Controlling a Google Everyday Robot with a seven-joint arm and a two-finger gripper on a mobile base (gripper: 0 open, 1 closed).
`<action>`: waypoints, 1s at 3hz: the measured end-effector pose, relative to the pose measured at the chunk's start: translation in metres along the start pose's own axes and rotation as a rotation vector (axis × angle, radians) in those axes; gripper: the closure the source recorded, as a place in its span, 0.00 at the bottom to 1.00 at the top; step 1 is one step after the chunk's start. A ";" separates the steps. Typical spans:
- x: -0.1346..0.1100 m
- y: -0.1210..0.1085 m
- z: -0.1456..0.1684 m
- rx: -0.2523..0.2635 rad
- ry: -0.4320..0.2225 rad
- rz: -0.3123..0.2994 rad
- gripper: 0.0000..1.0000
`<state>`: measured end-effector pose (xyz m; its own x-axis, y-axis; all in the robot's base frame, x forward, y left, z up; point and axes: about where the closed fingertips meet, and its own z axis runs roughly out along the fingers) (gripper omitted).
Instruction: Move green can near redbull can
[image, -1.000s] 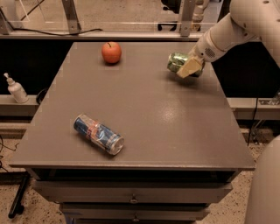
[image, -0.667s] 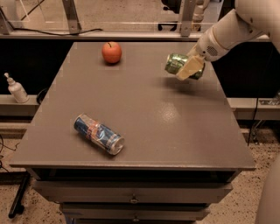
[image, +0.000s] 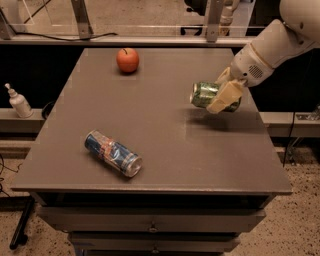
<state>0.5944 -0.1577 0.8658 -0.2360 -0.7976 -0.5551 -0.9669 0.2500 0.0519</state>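
Note:
The green can is held sideways in the air above the right side of the grey table, with its shadow on the surface below. My gripper is shut on the green can, its pale fingers wrapped over the can's right part. The redbull can lies on its side near the table's front left, blue and silver with its silver top toward the front right. It is well apart from the green can, to the lower left of it.
A red apple sits at the table's back left. A white pump bottle stands on a ledge left of the table. Drawers run under the table's front edge. A rail and metal posts stand behind the table.
My gripper has carried the green can a little toward the front. The redbull can and the apple have not moved.

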 end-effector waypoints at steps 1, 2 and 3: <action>0.000 0.000 0.000 0.000 0.000 0.000 1.00; -0.018 0.010 0.013 -0.044 0.016 -0.114 1.00; -0.037 0.034 0.023 -0.055 0.056 -0.272 1.00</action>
<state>0.5726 -0.1067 0.8691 0.0298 -0.8607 -0.5083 -0.9989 -0.0067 -0.0472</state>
